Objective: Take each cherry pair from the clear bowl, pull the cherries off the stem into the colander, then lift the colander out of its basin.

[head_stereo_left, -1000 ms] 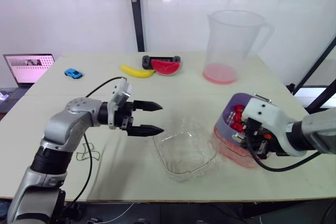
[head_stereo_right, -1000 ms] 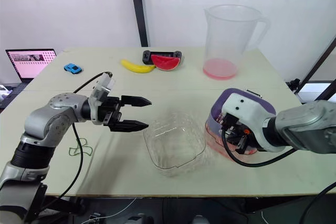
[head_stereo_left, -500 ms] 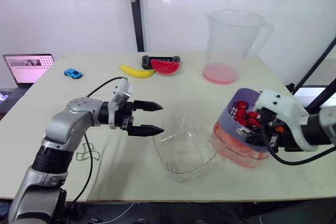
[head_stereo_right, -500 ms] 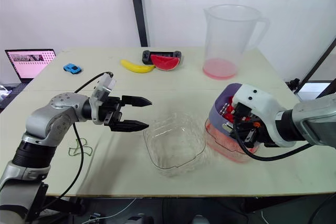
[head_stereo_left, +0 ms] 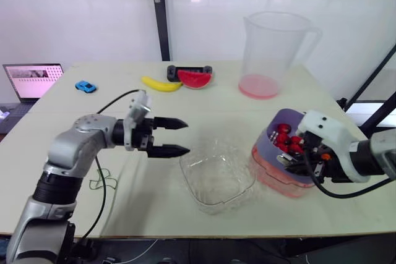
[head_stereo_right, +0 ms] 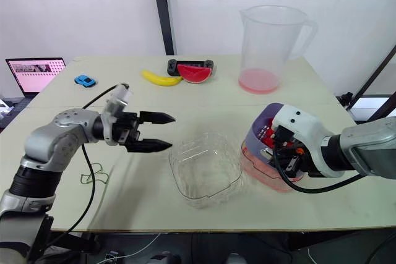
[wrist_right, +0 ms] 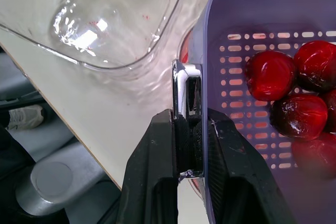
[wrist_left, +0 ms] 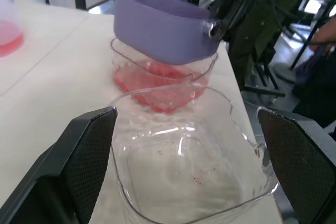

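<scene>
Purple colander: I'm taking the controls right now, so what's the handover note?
Left end effector: open, hovering beside the clear plastic bowl, holding nothing.
Right end effector: shut on the metal handle of the purple plastic colander.
Bowl is empty; red cherries lie in the colander, which sits tilted and partly raised in its pink-tinted clear basin.
Done: cherries transferred.
To do: lift the colander clear of the basin.
</scene>
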You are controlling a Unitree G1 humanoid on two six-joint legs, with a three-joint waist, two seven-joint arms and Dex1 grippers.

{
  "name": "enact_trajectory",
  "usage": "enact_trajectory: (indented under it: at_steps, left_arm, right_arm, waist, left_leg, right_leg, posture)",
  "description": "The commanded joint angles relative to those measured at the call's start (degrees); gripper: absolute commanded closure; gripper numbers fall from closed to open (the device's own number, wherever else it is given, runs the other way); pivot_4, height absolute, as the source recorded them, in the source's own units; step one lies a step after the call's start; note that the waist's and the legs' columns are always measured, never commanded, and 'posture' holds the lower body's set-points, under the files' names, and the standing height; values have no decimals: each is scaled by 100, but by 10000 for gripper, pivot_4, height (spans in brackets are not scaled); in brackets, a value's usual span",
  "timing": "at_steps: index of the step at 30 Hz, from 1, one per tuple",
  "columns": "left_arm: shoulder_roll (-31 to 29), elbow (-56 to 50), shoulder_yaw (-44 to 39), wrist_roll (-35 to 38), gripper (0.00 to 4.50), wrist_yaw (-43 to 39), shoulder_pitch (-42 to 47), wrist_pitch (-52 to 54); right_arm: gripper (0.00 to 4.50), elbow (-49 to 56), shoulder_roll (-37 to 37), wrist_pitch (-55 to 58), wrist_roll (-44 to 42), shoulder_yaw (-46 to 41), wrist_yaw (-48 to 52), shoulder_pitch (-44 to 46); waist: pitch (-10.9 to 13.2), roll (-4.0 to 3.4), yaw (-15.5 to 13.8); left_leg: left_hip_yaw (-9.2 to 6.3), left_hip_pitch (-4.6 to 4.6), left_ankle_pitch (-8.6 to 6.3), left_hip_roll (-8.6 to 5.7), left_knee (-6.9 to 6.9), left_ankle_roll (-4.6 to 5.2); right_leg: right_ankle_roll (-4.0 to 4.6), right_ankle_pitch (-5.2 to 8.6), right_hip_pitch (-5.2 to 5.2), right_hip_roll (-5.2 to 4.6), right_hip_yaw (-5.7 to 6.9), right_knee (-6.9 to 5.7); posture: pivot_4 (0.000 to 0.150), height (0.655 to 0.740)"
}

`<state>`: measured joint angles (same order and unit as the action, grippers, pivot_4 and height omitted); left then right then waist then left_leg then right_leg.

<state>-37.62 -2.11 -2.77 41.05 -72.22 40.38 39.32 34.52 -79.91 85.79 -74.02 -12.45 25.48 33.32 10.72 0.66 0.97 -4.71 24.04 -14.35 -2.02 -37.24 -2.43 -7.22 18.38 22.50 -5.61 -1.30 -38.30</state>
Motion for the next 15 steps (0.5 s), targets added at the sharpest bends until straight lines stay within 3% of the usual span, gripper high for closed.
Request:
enact_trajectory:
  at_steps: [1, 6, 11, 15]
  left_arm:
    - [-191, 5, -416, 132, 0, 80, -44, -22]
    - [-337, -316, -673, 141, 0, 349, -476, -28]
    - [-583, -860, -1061, 148, 0, 619, -1298, -75]
    - [-707, -1193, -1455, 304, 0, 855, -1809, -19]
  right_arm:
    - [42981, -56, -143, -209, 213, 55, 200, 299]
    - [42981, -156, -264, -837, 1175, 1055, 1111, 914]
    - [42981, -1015, 340, -2093, 3546, 3243, 2434, 2614]
    - [42981, -2172, 1094, -3156, 5080, 4397, 3472, 3670]
  waist:
    - [0, -1, 11]
    - [0, -2, 13]
    - [0, -4, 89]
    - [2, -4, 107]
  left_leg:
    - [0, 0, 0, -1, 1, 0]
    - [4, 0, 0, -2, 3, 0]
    - [6, -1, 0, -2, 3, -1]
    - [1, 10, 2, -3, 12, -3]
  right_leg:
    - [0, 0, 1, 1, 0, 0]
    - [0, 0, 4, 0, -4, 0]
    - [0, 0, 7, 0, -7, 1]
    - [0, 0, 21, 0, -2, 1]
  posture:
    - [1500, 7400]
    - [1500, 7400]
    - [1500, 7400]
    - [1500, 7400]
